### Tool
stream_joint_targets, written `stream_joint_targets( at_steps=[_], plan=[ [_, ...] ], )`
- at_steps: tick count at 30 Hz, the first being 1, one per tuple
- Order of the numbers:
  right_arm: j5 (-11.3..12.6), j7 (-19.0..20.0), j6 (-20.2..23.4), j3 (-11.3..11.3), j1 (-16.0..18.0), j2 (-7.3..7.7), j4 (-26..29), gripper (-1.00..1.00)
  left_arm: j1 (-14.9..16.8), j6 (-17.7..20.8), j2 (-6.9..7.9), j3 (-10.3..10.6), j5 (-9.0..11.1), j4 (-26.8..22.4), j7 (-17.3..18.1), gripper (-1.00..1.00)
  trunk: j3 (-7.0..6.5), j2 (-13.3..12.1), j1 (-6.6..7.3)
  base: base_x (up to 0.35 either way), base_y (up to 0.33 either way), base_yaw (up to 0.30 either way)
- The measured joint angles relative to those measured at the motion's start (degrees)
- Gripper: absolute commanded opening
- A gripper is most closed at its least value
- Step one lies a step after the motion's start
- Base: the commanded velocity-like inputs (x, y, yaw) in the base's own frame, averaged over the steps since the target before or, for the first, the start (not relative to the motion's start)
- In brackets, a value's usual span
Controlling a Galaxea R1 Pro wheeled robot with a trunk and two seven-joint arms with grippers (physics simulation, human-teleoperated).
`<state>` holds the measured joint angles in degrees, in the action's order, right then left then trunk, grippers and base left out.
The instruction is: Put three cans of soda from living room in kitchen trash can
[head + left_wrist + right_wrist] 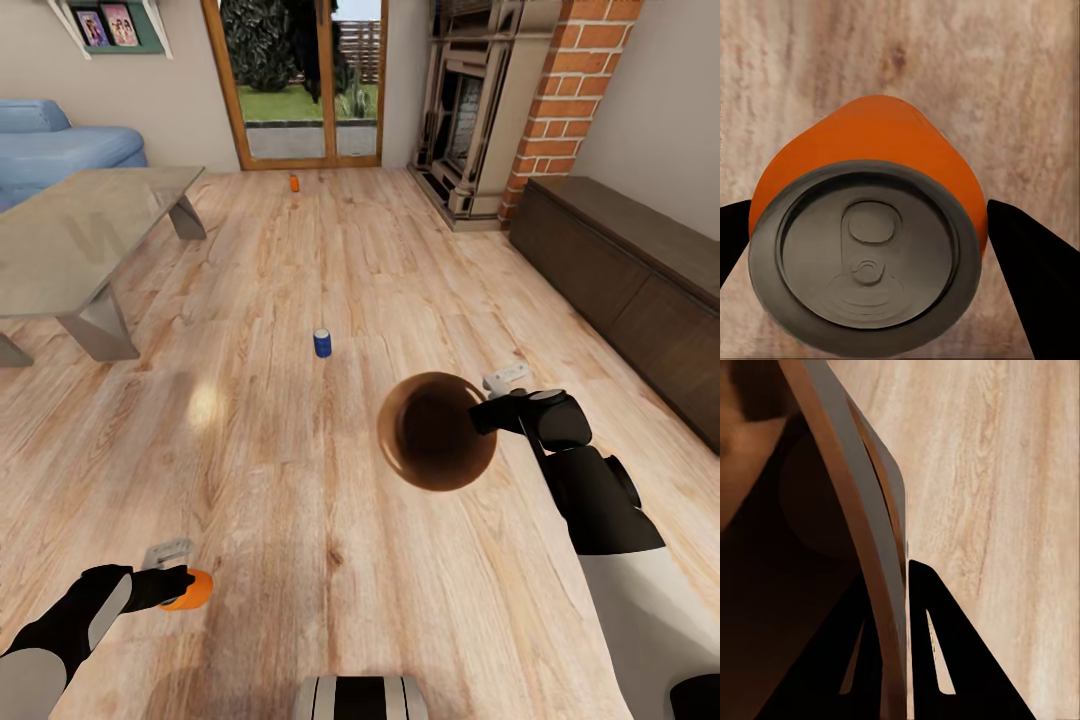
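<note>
Lower left: left gripper [178, 590] clamps an orange can [192, 590]; right gripper [906, 607] pinches the trash can's [437, 432] rim (centre right) — align carefully before releasing.

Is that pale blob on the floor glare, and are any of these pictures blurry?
Head view: yes, a soft bright glare patch on the wood floor beside the glass table; the far orange can is tiny and soft. Left wrist view: the held orange can is sharp. Right wrist view: the bucket's rim is close, its inside dark.
</note>
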<state>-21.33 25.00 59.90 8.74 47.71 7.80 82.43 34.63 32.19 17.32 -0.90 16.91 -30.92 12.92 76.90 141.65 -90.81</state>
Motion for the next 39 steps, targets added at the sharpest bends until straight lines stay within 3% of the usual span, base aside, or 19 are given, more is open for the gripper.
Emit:
stream_joint_targets(
  at_steps=[10, 17, 22, 25, 27, 30, 32, 39],
  plan=[
    [0.59, 1.62, 0.02, -0.07, -0.08, 1.23, -0.12, -1.00, 0.00, 0.00, 0.00, -0.04, 0.03, -0.03, 1.06, -1.00, -1.79, -4.01, 2.20, 0.000, 0.000, 0.000],
    [1.08, 11.84, 0.07, -1.00, -0.10, 4.54, -0.18, -1.00, 0.00, 0.02, 0.00, -0.06, 0.04, -0.03, 3.16, -1.00, -3.05, -6.82, 3.73, 0.000, 0.000, 0.000],
    [0.45, 19.47, -0.14, -5.04, -0.15, 5.91, -0.33, -1.00, 0.00, 0.85, 0.00, -0.13, 0.12, -0.03, 4.15, -1.00, -3.95, -8.82, 4.83, 0.000, 0.000, 0.000],
    [0.72, 23.29, -0.96, -6.18, -0.16, 7.30, -0.43, -1.00, 0.00, 3.02, 0.14, -0.24, 0.20, -0.07, 8.23, -1.00, -4.49, -10.03, 5.49, 0.000, 0.000, 0.000],
    [0.05, 25.27, -2.12, -6.60, -0.20, 7.93, -0.62, -1.00, 0.03, 4.88, 0.65, -0.37, 0.12, -0.38, 12.76, -1.00, -4.85, -10.83, 5.93, 0.000, 0.000, 0.000],
    [0.57, 27.57, -2.83, -6.80, -0.26, 8.41, -1.88, -1.00, 0.09, 8.13, 2.19, -0.49, 0.25, -2.93, 17.48, -1.00, -5.39, -12.03, 6.59, 0.000, 0.000, 0.000],
    [0.78, 28.57, -4.36, -6.87, -0.28, 8.42, -3.74, -1.00, 0.12, 11.94, 2.84, -0.57, 0.31, -7.56, 19.36, -1.00, -5.75, -12.84, 7.03, 0.000, 0.000, 0.000],
    [0.66, 29.05, -5.35, -6.93, -0.67, 8.48, -6.23, -1.00, 0.09, 17.80, 3.08, -0.60, 0.22, -14.60, 20.63, -1.00, -7.00, -15.64, 8.56, 0.000, 0.000, 0.000]
  ],
)
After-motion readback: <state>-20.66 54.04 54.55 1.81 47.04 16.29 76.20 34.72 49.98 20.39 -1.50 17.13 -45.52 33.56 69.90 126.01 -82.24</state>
